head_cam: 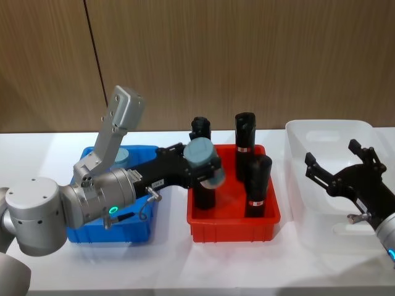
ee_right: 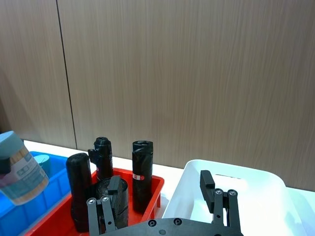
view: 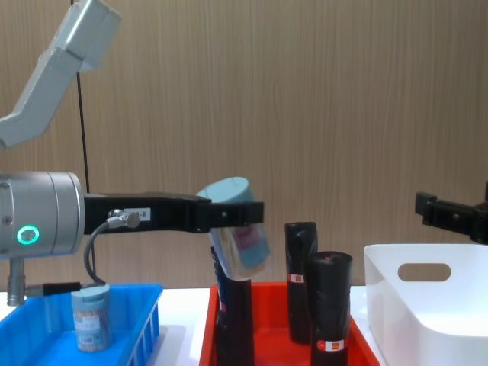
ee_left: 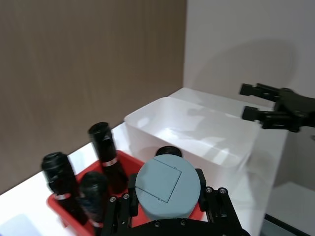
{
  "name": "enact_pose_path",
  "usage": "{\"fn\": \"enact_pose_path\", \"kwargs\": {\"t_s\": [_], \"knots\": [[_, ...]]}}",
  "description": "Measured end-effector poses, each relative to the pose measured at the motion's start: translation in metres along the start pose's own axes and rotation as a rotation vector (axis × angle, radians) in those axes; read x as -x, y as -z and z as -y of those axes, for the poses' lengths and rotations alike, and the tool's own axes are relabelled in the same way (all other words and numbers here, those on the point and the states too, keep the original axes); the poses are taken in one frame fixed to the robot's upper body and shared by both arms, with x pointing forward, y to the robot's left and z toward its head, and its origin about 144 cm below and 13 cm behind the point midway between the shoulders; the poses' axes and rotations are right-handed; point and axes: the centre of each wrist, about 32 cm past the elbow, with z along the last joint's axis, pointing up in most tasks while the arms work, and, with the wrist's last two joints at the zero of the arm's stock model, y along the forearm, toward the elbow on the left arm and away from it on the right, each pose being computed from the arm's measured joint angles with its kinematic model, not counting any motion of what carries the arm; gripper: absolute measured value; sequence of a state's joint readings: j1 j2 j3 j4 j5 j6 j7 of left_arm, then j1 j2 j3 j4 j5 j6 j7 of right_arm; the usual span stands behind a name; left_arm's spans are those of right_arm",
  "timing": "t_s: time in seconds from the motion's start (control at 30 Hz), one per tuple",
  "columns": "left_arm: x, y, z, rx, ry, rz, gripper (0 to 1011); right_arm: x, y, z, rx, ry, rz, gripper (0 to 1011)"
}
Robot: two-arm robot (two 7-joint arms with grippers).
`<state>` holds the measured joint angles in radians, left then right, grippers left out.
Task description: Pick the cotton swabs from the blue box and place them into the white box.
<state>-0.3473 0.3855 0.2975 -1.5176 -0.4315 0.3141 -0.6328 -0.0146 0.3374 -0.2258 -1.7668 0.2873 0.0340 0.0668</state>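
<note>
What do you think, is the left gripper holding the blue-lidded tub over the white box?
Not quite. The left gripper holds the blue-lidded tub over the red tray with the black rolls, not over the white box, which stands farther to the right. The head view shows it.

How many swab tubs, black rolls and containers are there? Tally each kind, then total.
Tubs of cotton swabs: 2, one in the left gripper, one in the blue box
Black rolls: 4
Containers: 3, blue box, red tray, white box
Total: 9
</note>
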Motion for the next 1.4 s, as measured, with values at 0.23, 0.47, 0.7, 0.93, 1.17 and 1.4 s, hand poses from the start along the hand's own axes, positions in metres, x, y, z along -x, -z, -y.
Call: {"fn": "enact_pose_path", "kwargs": {"t_s": [0.23,0.47,0.7,0.93,1.17,1.4], "knots": [[-0.0023,0.0022,0.0006,0.0,0.088,-0.013,664,0.0,0.0,0.0,0.0,0.0,0.0,1001],[-0.0036,0.0048,0.0003,-0.003,0.136,-0.021,664,0.0,0.0,0.0,0.0,0.0,0.0,1001],[-0.0048,0.0072,-0.0009,0.007,0.162,-0.023,664,0.0,0.0,0.0,0.0,0.0,0.0,1001],[-0.0054,0.0087,-0.0017,0.012,0.174,-0.024,664,0.0,0.0,0.0,0.0,0.0,0.0,1001],[-0.0058,0.0094,-0.0021,0.016,0.18,-0.024,664,0.0,-0.0001,0.0,0.0,-0.004,0.0,1001],[-0.0059,0.0099,-0.0023,0.018,0.184,-0.024,664,-0.0007,-0.0021,-0.0007,0.0,-0.043,0.004,1001]]}}
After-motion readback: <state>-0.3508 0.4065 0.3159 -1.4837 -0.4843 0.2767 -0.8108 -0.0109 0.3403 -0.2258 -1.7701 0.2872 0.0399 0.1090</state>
